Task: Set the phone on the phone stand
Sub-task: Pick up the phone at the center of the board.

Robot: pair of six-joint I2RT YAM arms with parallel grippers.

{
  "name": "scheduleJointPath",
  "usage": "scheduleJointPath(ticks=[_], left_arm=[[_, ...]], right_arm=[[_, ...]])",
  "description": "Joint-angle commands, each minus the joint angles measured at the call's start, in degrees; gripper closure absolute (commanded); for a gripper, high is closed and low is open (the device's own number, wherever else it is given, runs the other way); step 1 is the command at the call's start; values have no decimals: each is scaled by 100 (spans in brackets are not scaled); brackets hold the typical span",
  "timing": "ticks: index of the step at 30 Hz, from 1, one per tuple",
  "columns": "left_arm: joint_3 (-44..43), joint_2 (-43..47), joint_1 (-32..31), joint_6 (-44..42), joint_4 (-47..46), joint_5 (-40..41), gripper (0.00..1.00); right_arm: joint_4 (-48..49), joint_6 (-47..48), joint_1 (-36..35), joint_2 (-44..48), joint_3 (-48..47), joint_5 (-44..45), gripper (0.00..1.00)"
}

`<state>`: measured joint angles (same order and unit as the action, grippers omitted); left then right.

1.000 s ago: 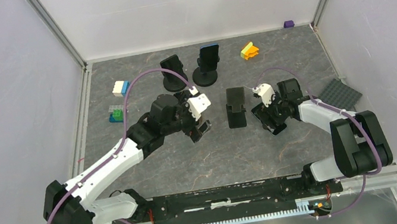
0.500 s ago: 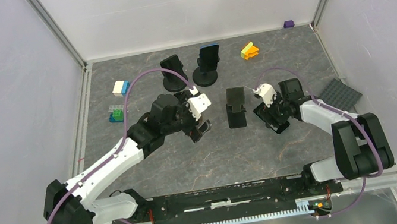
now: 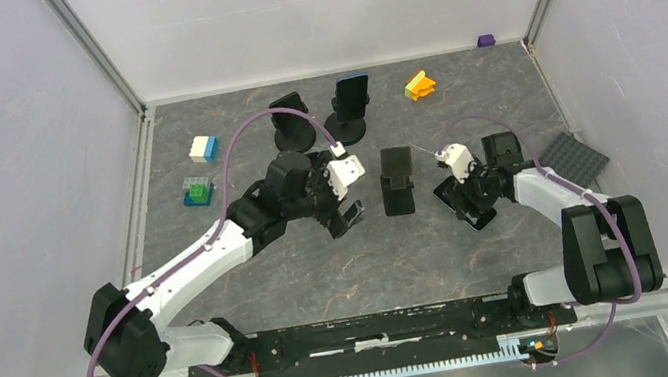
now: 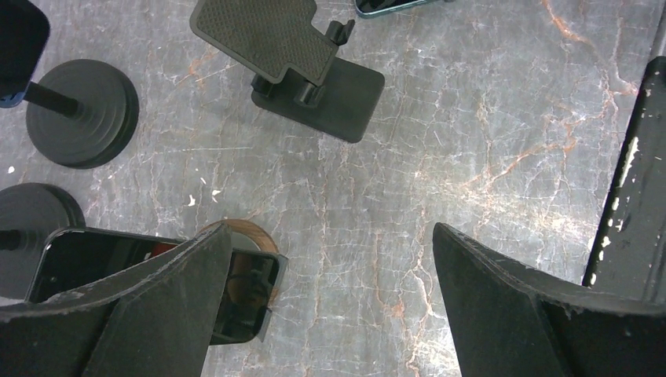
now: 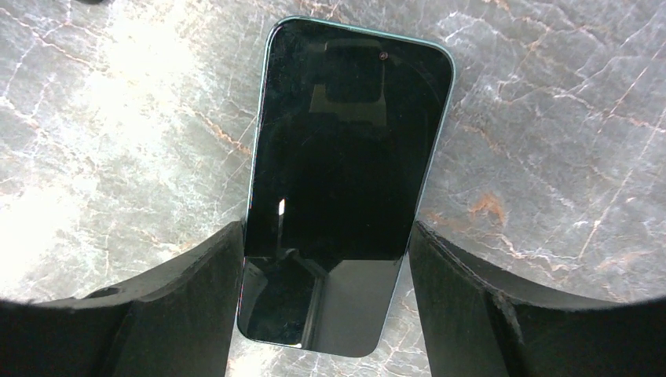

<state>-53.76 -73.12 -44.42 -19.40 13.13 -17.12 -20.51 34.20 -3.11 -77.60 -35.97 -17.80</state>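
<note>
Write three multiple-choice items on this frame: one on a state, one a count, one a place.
1. The left gripper is: A open, empty; B shut on a phone; C shut on a block.
2. Round-base stands at the back: A one; B two; C four.
3. The teal-edged phone is: A on a round-base stand; B in the left gripper; C held tilted above the table, between the right gripper fingers.
A: fingers apart, nothing between. B: two disc bases show. C: the right wrist view shows it.
</note>
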Motion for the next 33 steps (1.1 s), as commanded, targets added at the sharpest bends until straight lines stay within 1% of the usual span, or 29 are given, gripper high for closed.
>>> scheduleJointPath(ticks=[1, 5, 11, 14, 22, 26, 29, 33], left_arm=[[-271, -83, -5, 133, -266, -282, 0], [-285, -103, -3, 139, -292, -313, 0], [-258, -140, -5, 225, -361, -390, 0], [-225, -179, -5, 409, -458, -523, 0], [-152, -653, -39, 1323, -959, -1212, 0], [-178, -1020, -190, 1624, -1128, -1307, 0], [-101, -1214, -317, 1874, -1373, -1310, 0], [143, -1416, -409, 2742, -2052, -1442, 0]], right_arm=[[-244, 259, 274, -27, -117, -690, 41], [-432, 500, 500, -34, -141, -1033, 41], [-513, 664, 529, 120, -93, -1253, 41], [-528, 736, 527, 254, -41, -1395, 41], [-805, 1037, 523, 463, 48, -1813, 41], [-800, 1086, 520, 441, 155, -1761, 42], [-833, 1180, 521, 498, 218, -1927, 42], [-1121, 1516, 492, 612, 183, -2283, 42]])
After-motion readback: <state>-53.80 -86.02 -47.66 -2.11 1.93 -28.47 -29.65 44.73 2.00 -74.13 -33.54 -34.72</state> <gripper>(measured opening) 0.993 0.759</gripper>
